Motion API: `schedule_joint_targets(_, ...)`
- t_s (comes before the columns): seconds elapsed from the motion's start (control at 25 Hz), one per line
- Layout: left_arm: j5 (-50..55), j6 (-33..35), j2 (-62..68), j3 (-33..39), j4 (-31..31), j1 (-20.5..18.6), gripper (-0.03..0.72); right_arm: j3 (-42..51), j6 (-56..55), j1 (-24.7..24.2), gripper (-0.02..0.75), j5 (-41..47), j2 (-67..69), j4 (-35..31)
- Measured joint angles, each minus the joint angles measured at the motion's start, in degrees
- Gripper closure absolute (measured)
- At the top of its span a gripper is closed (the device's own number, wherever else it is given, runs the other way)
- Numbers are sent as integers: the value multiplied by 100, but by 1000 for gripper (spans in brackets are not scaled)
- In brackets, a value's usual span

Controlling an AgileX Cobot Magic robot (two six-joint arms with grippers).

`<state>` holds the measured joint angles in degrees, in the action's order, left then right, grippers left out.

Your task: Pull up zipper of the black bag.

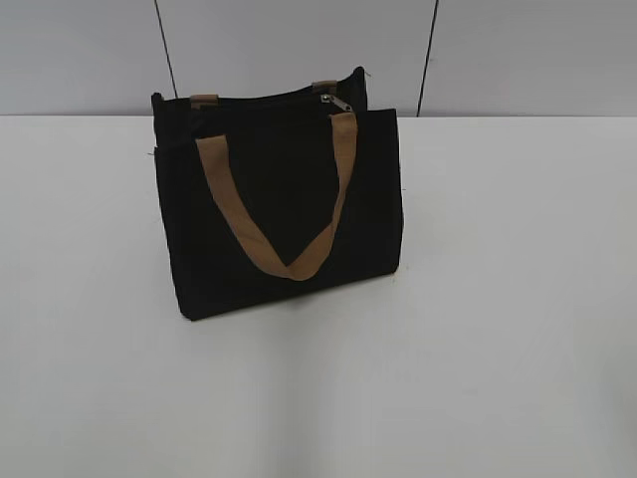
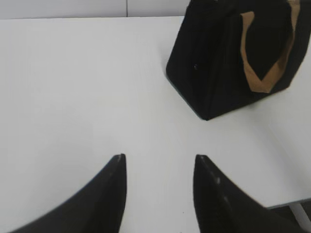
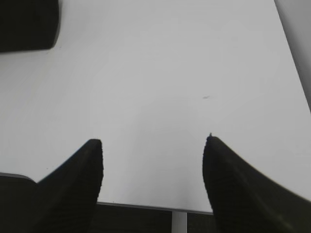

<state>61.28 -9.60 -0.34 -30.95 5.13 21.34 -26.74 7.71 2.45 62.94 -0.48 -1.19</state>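
Because the black tote bag [image 1: 284, 209] stands upright on the white worktop [image 1: 498, 349] with its top edge facing up, the zipper line along that edge is open to reach — the metal zipper pull [image 1: 336, 103] sits at the right-hand end of it, just above where the tan strap handle [image 1: 279, 214] meets the front panel. The handle hangs slack down the front, so it does not cover the pull. Neither arm shows in the exterior view. The left pincer [image 2: 158, 167] hangs spread apart and empty over bare worktop, well apart from the bag. The right pincer [image 3: 153, 150] is spread wider, also empty, with only a dark corner, probably the bag, at the frame's edge. By my reading, nothing has begun — one pincer would likely steady the fabric while the other takes the pull.
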Motion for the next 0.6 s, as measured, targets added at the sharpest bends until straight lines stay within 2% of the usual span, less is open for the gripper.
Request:
schedule_joint_targets(0.2, -5, 0, 0, 0, 0, -839, 395, 7, 0, -330, 248, -5, 0, 0)
schedule_joint_targets(0.4, -9, 0, 0, 0, 0, -1615, 399, 7, 0, -506, 248, -7, 0, 0)
schedule_joint_targets(0.52, -9, 0, 0, 0, 0, -1965, 400, 7, 0, -506, 248, -7, 0, 0)
schedule_joint_targets(0.6, -9, 0, 0, 0, 0, -2051, 400, 7, 0, -507, 248, -7, 0, 0)
